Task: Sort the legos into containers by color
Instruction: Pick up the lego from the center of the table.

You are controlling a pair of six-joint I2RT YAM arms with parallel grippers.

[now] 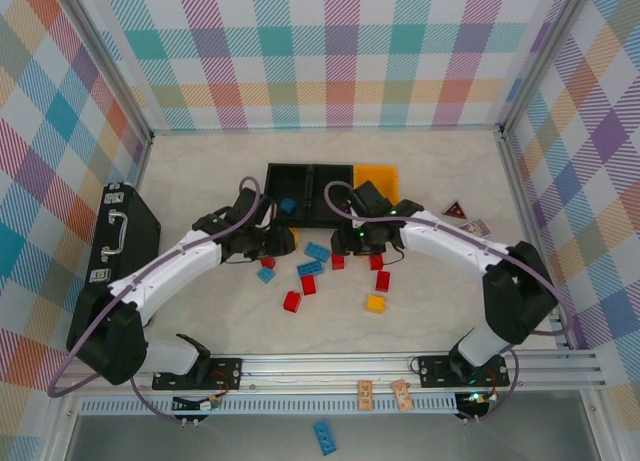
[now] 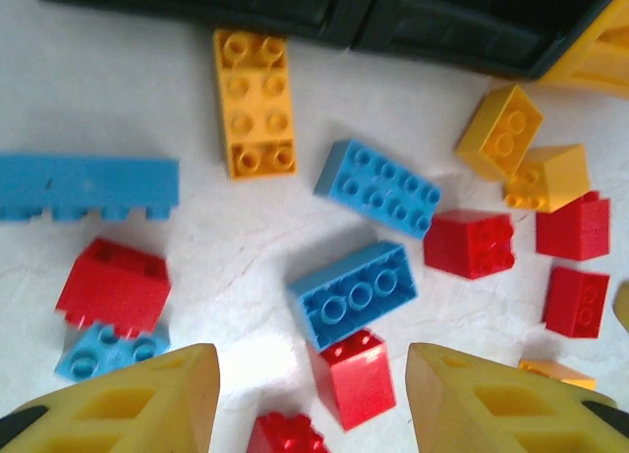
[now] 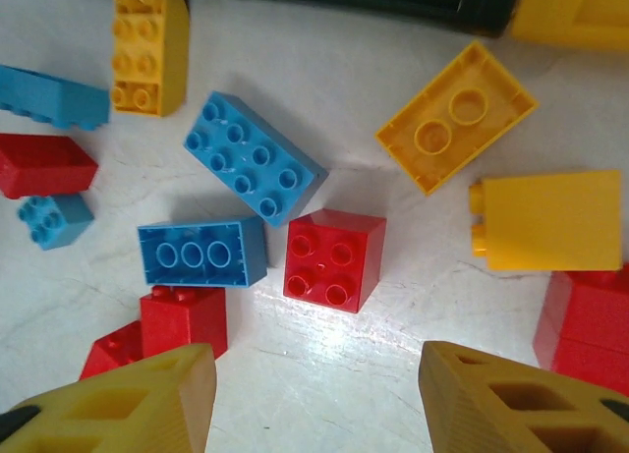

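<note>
You are early in the sort. The three bins stand in a row at the far side of the tabletop [image 1: 200,171]: a left black bin [image 1: 290,179], a middle black bin [image 1: 333,184] and a yellow bin [image 1: 381,172]. One blue brick [image 1: 287,206] appears to lie in the left black bin. What you can see of the middle black bin looks empty. The right arm covers part of the yellow bin, so you cannot tell what it holds.

Nearly all the work is left. The loose bricks [image 1: 309,269] lie scattered on the tabletop just in front of the bins, with red, blue and yellow mixed together. A stray blue brick [image 1: 324,436] sits off the tabletop, below the rail by the arm bases, and you will probably find it awkward to reach.

Your left fingers [image 2: 128,404] stand apart and hold nothing. They hover over the pile, with a small red brick [image 2: 352,374] on the tabletop in the gap between them. Your right fingers [image 3: 128,404] are also apart and empty, and a square red brick [image 3: 334,259] lies just ahead of their gap. Either red brick looks like a fair next pick, though no bin yet shows any red.
</note>
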